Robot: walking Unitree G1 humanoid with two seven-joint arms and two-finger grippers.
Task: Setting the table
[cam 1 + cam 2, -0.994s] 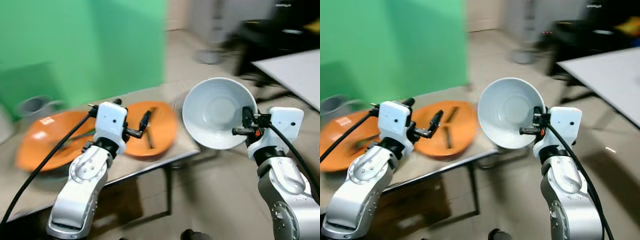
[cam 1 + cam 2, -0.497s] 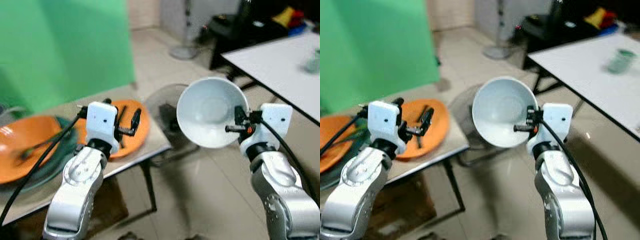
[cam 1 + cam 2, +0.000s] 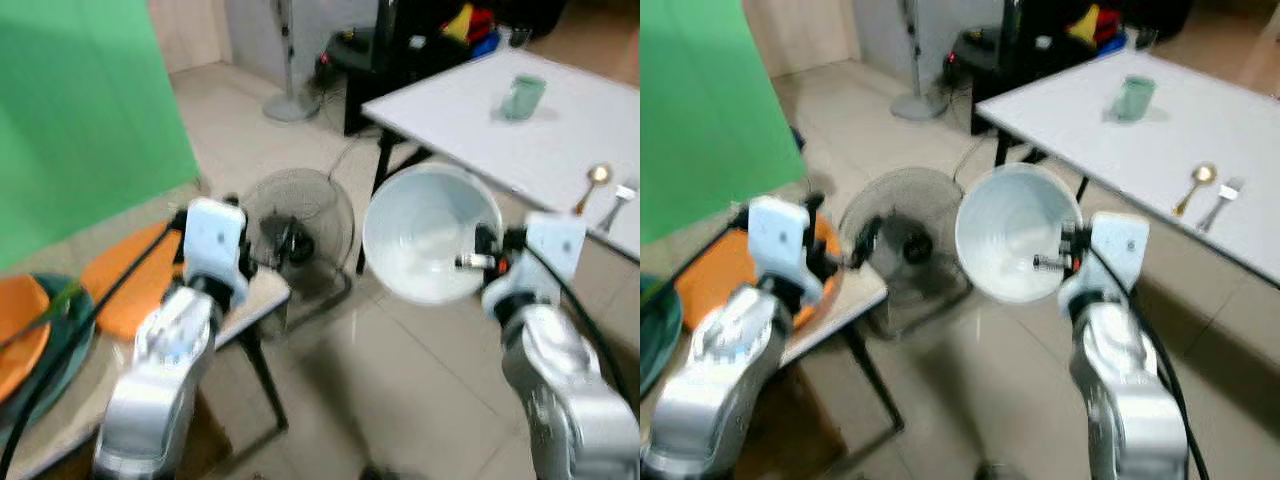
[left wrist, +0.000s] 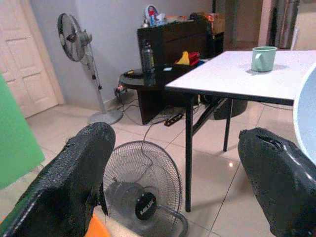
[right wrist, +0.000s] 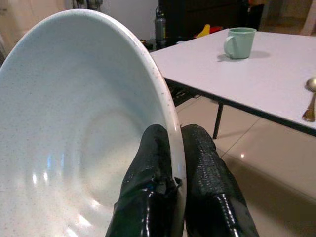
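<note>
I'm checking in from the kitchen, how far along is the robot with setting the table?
Partly done. On the white table a green mug, a spoon and a fork already lie. In hand: the right claw pinches the rim of a white bowl, carried tilted in the air short of the table. The left claw is open and holds nothing. Left: set the bowl down; orange plates wait on the side table.

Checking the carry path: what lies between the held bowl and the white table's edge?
Bare tiled floor and open air. In the right eye view the white bowl, pinched by the right gripper, hangs short of the white table; nothing stands between.
</note>
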